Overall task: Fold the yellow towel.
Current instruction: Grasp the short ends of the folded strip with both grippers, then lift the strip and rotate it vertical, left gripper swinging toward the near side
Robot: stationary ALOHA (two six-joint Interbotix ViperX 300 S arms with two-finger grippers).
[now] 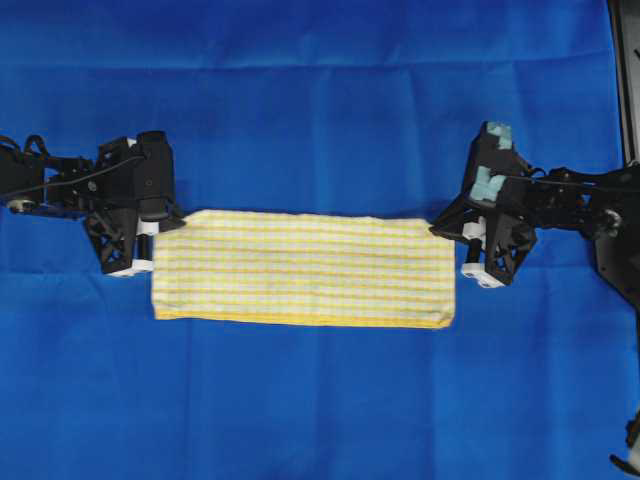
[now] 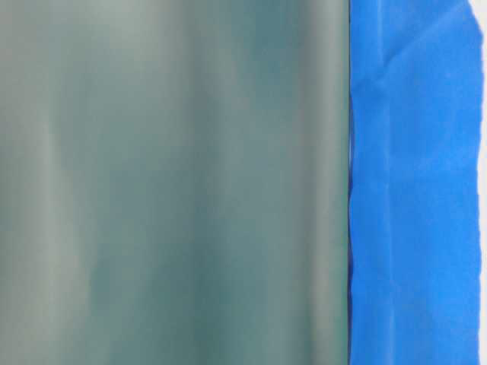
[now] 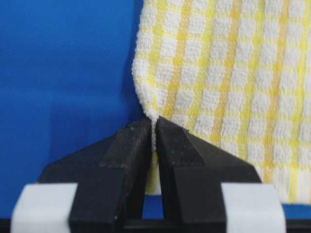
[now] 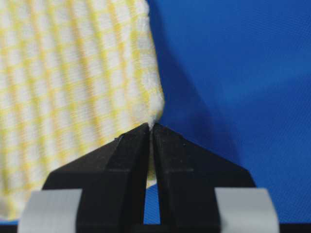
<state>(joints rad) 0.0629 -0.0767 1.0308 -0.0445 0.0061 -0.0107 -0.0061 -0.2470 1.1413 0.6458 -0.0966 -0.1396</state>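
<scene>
Blue cloth [image 1: 320, 400] underlay; left tool [image 3: 153, 127], right tool [image 4: 150, 127] each pinching yellow towel [image 1: 305, 268] corner; no legible writing

Bright, even light; table-level view blurred

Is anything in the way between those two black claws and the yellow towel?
Nothing visible. The left tool and right tool are each already shut on a corner of the yellow towel, which lies on the blue cloth.

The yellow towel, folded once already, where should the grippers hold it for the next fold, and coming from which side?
Grip the yellow towel at its two far corners, each from its own outer end, as the left gripper and right gripper do. The flat strip's corners do not stick out past the short edges.
</scene>
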